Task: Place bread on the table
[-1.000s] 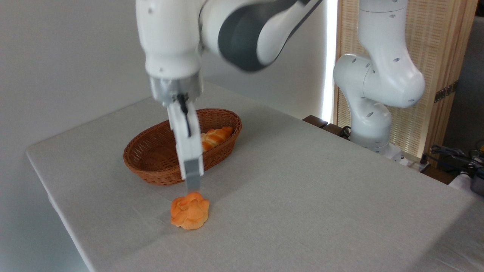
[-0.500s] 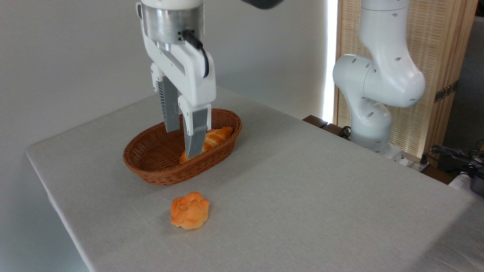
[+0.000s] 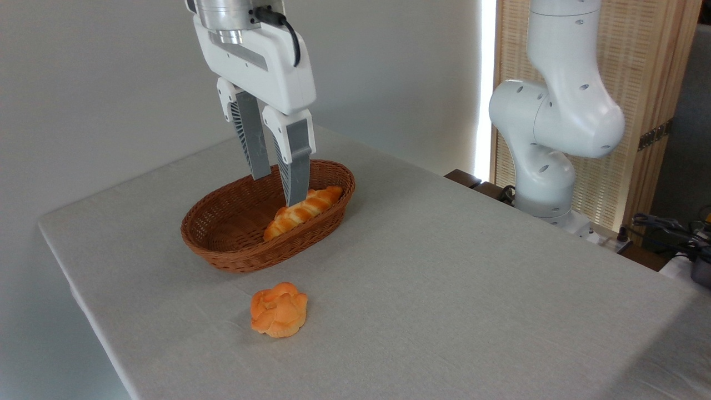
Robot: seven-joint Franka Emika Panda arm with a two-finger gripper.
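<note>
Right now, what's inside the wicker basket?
One braided loaf lies along the right side of the wicker basket; the rest of the visible floor is bare. The near wall hides the front strip of the floor.

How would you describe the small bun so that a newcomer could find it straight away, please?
On the grey-beige table, find the brown wicker basket; the bread lies on the cloth just in front. It is round, knotted and orange, unlike the long braided loaf inside the basket.
</note>
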